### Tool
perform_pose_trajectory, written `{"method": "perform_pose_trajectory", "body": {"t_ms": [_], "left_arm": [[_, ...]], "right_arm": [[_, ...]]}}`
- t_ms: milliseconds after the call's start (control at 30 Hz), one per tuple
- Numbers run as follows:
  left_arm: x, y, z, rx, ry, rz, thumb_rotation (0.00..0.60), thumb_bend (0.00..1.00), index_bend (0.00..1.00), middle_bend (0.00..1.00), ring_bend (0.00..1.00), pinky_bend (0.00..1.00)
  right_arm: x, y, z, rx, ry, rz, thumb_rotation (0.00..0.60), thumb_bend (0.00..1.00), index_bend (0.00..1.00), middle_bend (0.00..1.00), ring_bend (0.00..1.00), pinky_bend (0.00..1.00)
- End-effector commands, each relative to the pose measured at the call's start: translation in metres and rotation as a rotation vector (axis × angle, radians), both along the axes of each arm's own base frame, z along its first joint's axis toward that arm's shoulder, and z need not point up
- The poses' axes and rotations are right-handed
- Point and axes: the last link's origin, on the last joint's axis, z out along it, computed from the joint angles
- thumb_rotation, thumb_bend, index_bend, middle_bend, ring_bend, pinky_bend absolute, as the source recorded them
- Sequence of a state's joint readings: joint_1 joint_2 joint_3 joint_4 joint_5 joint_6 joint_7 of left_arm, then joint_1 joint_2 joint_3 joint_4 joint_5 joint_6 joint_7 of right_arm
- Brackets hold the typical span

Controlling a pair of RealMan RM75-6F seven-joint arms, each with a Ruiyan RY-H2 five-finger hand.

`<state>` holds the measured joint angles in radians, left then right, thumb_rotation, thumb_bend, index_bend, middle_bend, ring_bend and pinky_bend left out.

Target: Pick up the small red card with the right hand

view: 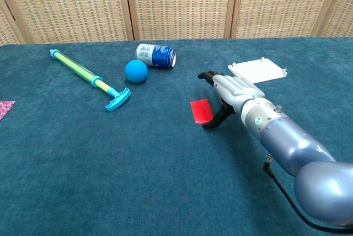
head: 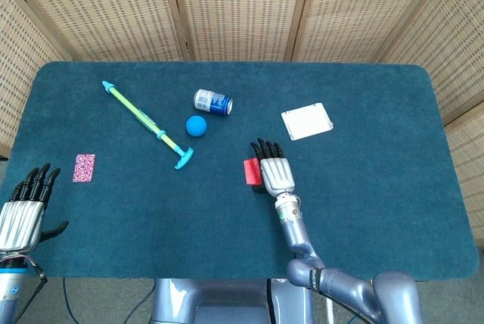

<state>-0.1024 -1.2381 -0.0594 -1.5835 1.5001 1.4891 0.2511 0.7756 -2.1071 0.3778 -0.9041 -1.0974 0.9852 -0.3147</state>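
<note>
The small red card (head: 249,171) (view: 200,110) lies flat on the dark teal table near its middle. My right hand (head: 274,169) (view: 229,91) hovers just to the card's right, fingers spread and stretched forward, thumb pointing down next to the card's near right corner. It holds nothing, and its edge covers part of the card in the head view. At the front left corner of the table my left hand (head: 24,207) rests open and empty, far from the card; the chest view does not show it.
A blue can (head: 212,101) lies on its side behind a blue ball (head: 197,126). A green and blue pump toy (head: 147,123) lies diagonally at back left. A white lid (head: 307,120) sits right of centre. A pink patterned card (head: 84,167) lies at left.
</note>
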Motion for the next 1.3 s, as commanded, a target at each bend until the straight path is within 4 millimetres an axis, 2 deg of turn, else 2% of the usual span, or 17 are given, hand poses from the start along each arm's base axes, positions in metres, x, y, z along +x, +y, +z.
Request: {"method": "perform_pose_trajectory", "body": {"t_ms": [33,100,167,367,500,767,1000,1167,1300], "left_arm": [[-0.001,0.000,0.000,0.000,0.001,0.002,0.600,0.09,0.00,0.00,0.00,0.16],[-0.001,0.001,0.000,0.000,0.001,0.002,0.600,0.09,0.00,0.00,0.00,0.16],[-0.001,0.001,-0.001,-0.002,0.001,0.002,0.600,0.09,0.00,0.00,0.00,0.16],[0.000,0.001,-0.001,-0.001,0.000,-0.001,0.600,0.09,0.00,0.00,0.00,0.16],[0.001,0.000,-0.002,-0.004,-0.002,-0.004,0.600,0.09,0.00,0.00,0.00,0.16],[0.004,-0.002,-0.001,-0.005,-0.009,-0.017,0.600,0.09,0.00,0.00,0.00,0.16],[0.006,-0.004,-0.001,-0.004,-0.014,-0.025,0.600,0.09,0.00,0.00,0.00,0.16],[0.006,-0.004,0.000,-0.003,-0.017,-0.030,0.600,0.09,0.00,0.00,0.00,0.16],[0.007,-0.005,0.000,-0.004,-0.018,-0.033,0.600,0.09,0.00,0.00,0.00,0.16]], "right_arm": [[0.002,-0.002,-0.004,0.005,0.001,0.005,0.600,0.32,0.01,0.00,0.00,0.00],[0.003,-0.004,-0.005,-0.001,0.001,0.011,0.600,0.47,0.02,0.00,0.00,0.00],[0.003,-0.005,-0.005,-0.008,0.004,0.017,0.600,0.56,0.03,0.00,0.00,0.00],[0.005,-0.008,-0.001,-0.043,0.000,0.042,0.600,0.70,0.05,0.00,0.00,0.00],[0.010,-0.006,0.009,-0.090,-0.021,0.082,0.600,0.73,0.06,0.00,0.00,0.00],[0.015,0.002,0.026,-0.139,-0.048,0.121,0.600,0.71,0.07,0.00,0.00,0.00],[0.011,0.010,0.033,-0.123,-0.048,0.108,0.600,0.50,0.06,0.00,0.00,0.00],[0.010,0.013,0.036,-0.115,-0.047,0.102,0.600,0.46,0.06,0.00,0.00,0.00],[0.007,0.017,0.037,-0.106,-0.035,0.099,0.600,0.38,0.06,0.00,0.00,0.00]]}}
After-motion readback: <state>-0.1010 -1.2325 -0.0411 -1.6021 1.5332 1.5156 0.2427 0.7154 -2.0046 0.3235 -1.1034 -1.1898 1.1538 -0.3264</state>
